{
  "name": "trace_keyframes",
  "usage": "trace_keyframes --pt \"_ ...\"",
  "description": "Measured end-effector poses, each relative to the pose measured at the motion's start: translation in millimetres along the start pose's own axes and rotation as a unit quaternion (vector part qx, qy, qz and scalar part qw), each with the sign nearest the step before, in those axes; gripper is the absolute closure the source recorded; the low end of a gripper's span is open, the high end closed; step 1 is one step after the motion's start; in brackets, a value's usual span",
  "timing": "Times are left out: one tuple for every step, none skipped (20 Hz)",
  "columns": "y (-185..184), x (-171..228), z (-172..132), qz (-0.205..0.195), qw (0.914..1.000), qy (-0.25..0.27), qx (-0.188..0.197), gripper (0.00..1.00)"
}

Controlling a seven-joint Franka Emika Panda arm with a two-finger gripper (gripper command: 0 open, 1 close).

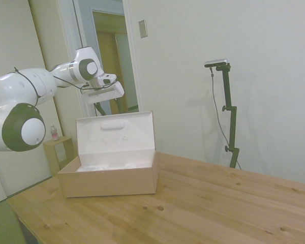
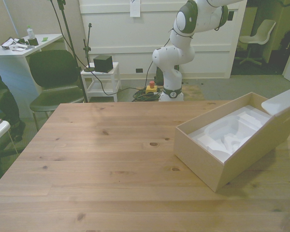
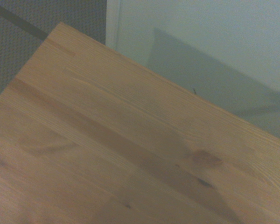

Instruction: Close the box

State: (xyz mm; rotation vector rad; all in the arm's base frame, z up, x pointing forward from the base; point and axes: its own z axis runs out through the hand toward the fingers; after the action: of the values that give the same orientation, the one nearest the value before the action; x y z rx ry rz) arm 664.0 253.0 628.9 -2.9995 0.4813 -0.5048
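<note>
Box: brown cardboard, white inside, on the wooden bench, in front of the gripper. Lid: raised near upright at the back edge, oval cutout near its top, just in front of the gripper and apart from it. Gripper: behind the lid; open. Wrist view: bare bench, with floor and wall beyond its edge.
</note>
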Motion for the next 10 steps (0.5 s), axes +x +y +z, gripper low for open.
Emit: trace_keyframes --pt "0 -6 6 0.004 1.0000 -0.003 -0.007 0.00" --pt "1 -11 15 0.009 0.9998 -0.008 -0.016 0.00" --pt "2 -17 24 0.014 0.9995 -0.013 -0.024 0.00" --pt "4 -22 32 0.021 0.9992 -0.016 -0.030 0.00" --pt "7 -27 37 0.026 0.9988 -0.016 -0.037 0.00" --pt "8 -34 39 0.031 0.9984 -0.016 -0.044 0.00" --pt "7 -43 37 0.034 0.9982 -0.011 -0.049 0.00" --pt "5 -54 30 0.034 0.9980 -0.004 -0.052 0.00" --pt "1 -66 19 0.034 0.9980 0.006 -0.053 0.00" --pt "-2 -81 6 0.032 0.9980 0.014 -0.052 0.00"
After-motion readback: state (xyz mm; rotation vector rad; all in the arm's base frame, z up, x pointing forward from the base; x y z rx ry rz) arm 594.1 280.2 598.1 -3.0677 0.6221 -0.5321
